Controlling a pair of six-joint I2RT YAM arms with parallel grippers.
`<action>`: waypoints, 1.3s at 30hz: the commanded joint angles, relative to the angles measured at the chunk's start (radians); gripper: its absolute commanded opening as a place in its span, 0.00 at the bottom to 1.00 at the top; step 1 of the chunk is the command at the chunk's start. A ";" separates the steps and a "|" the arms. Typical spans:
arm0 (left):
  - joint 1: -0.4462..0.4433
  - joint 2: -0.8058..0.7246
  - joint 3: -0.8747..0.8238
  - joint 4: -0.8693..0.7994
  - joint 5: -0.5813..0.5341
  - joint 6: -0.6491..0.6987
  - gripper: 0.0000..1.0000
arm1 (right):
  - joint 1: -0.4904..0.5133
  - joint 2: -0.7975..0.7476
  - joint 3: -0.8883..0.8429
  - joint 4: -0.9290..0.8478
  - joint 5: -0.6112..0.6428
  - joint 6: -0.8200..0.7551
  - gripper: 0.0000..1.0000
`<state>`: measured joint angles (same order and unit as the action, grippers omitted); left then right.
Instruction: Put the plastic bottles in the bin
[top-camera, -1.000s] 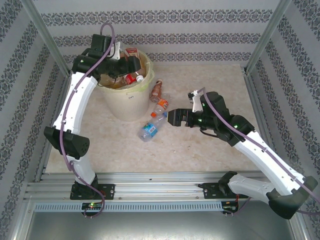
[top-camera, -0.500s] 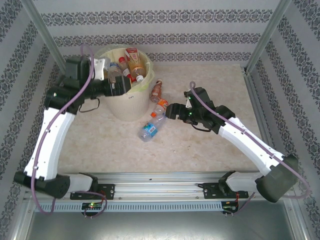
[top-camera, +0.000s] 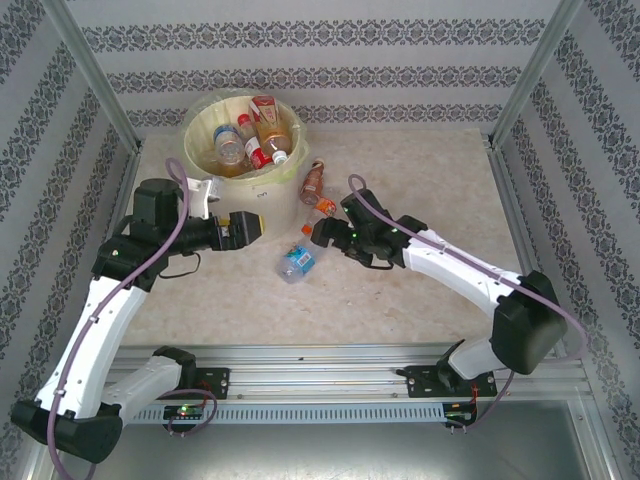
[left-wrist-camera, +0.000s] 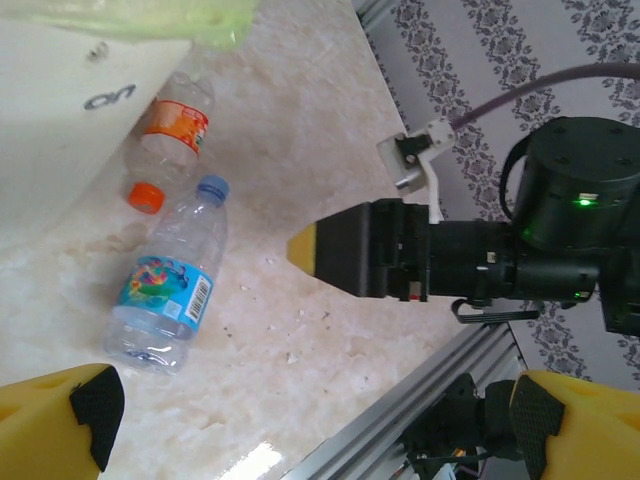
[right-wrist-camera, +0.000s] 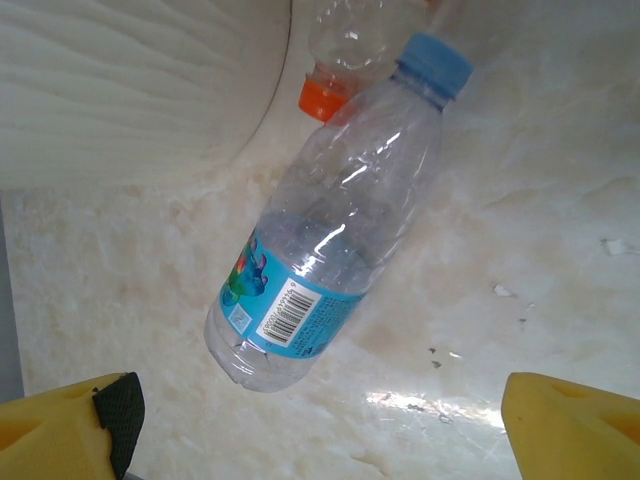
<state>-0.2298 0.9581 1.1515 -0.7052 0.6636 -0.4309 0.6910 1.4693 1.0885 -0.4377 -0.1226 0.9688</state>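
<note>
**Left hand**: fingers spread wide and empty. It has dropped away from above the bin and now points along the bin's near wall, so its delivery is judged complete.

**Right hand**: likewise open and holding nothing. It has advanced leftward to hang over the blue-labelled water bottle. That bottle lies on the tabletop where it lay before, near the bin, and is judged the next pick.

**Other bottles:** an orange-capped bottle lies just beside the bin wall, its cap near the water bottle's blue cap. A brown bottle lies beyond it. Several bottles rest inside the bin.

**Hidden or unclear:**
- The bin's lower contents are hidden, so no count is possible.
- The orange-capped bottle's body is cut off by the top edge of the right wrist view.
- In the overhead view, the right hand's dark fingertips hide part of the water bottle but do not touch it.
</note>
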 joint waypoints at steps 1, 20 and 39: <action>-0.010 -0.033 -0.038 0.092 0.057 -0.031 1.00 | 0.021 0.035 -0.013 0.065 0.023 0.069 0.94; -0.009 -0.024 -0.088 0.136 0.122 -0.040 1.00 | 0.039 0.284 0.046 0.217 0.000 0.145 0.97; -0.011 -0.060 -0.161 0.203 0.195 -0.074 1.00 | 0.036 0.452 0.111 0.280 0.028 0.171 0.88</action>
<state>-0.2298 0.9199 1.0119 -0.5583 0.8200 -0.4850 0.7227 1.8965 1.1698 -0.1726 -0.1192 1.1294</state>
